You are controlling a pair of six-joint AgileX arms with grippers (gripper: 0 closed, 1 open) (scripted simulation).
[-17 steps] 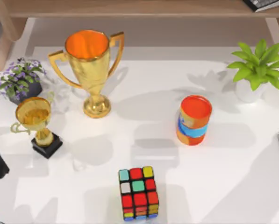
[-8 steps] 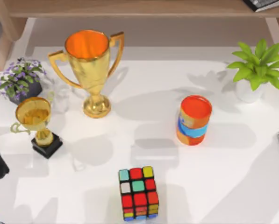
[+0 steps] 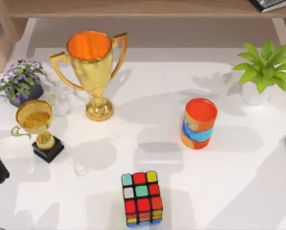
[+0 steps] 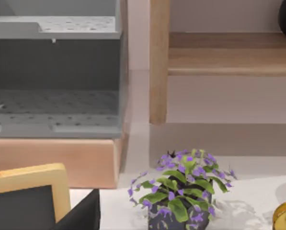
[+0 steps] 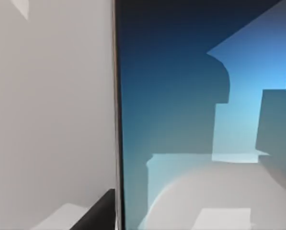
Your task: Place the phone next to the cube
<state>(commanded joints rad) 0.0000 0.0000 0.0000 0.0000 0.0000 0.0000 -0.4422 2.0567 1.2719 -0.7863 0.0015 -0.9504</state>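
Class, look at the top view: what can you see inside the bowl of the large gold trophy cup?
The large gold trophy cup shows a smooth orange inner surface with nothing lying in it. The bowl's outer side and the stem are visible below the rim.

cube (image 3: 142, 198): multicolour tiles, black edges | phone (image 5: 195, 115): blue-to-white screen, probably

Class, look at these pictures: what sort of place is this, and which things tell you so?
Probably a rendered home or office desk used as a display surface. A white table carries two gold trophies and potted plants, with a wooden shelf behind.
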